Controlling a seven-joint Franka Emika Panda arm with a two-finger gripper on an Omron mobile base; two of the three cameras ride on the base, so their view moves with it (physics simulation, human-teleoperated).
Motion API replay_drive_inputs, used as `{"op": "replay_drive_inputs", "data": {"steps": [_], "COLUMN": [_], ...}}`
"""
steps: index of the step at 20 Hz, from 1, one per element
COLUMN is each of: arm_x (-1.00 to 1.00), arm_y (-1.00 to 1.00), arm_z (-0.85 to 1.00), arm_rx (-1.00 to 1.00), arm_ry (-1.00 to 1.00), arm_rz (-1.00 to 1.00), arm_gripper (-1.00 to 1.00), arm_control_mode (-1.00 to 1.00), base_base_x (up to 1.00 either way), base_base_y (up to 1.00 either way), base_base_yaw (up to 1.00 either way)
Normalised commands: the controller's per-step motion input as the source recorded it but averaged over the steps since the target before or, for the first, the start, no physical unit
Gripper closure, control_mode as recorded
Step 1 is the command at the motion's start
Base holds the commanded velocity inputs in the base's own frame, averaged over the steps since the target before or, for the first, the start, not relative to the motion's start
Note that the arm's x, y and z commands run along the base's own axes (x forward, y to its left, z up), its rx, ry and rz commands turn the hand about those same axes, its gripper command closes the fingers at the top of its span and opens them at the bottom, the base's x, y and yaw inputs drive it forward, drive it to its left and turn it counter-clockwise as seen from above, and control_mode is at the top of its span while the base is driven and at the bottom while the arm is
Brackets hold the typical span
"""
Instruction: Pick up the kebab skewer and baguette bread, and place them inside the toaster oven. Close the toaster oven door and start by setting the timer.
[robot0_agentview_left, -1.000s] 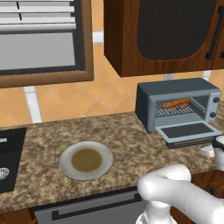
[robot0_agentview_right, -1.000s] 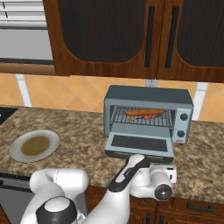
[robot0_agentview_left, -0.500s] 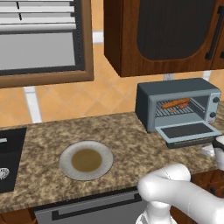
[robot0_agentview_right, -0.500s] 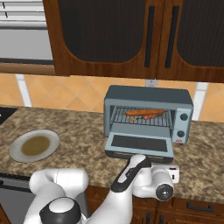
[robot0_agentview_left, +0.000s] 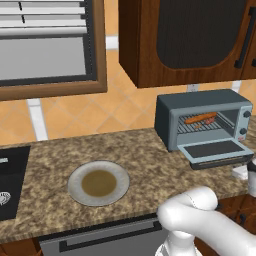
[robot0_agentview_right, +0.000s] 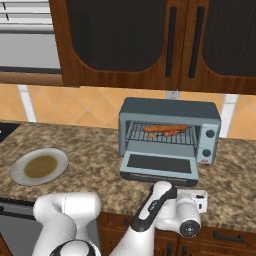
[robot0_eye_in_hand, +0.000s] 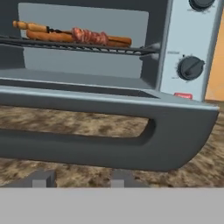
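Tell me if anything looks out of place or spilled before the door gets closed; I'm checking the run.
Nothing stands out. The kebab skewer and baguette bread lie on the rack inside the toaster oven, the toaster oven door hangs open, and nothing is spilled.

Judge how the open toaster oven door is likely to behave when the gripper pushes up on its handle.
The toaster oven door looks rigid, so it would probably swing up whole about its rear edge. Its bar handle seems smooth; the fingertips might slide. Let go midway, it would likely drop back.
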Motion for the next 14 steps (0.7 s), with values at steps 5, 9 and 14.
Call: {"op": "replay_drive_inputs", "data": {"steps": [5, 9, 14], "arm_x": [0.47, 0.51, 0.58], "arm_y": [0.08, 0.06, 0.08], "arm_z": [0.41, 0.5, 0.54], "arm_rx": [0.0, 0.0, 0.0], "arm_ry": [-0.1, -0.1, -0.08], "arm_rz": [0.0, 0.0, 0.0], "arm_gripper": [-1.0, -1.0, -1.0], "arm_control_mode": [-1.0, -1.0, -1.0], "base_base_x": [0.0, 0.0, 0.0], "base_base_y": [0.0, 0.0, 0.0], "base_base_yaw": [0.0, 0.0, 0.0]}}
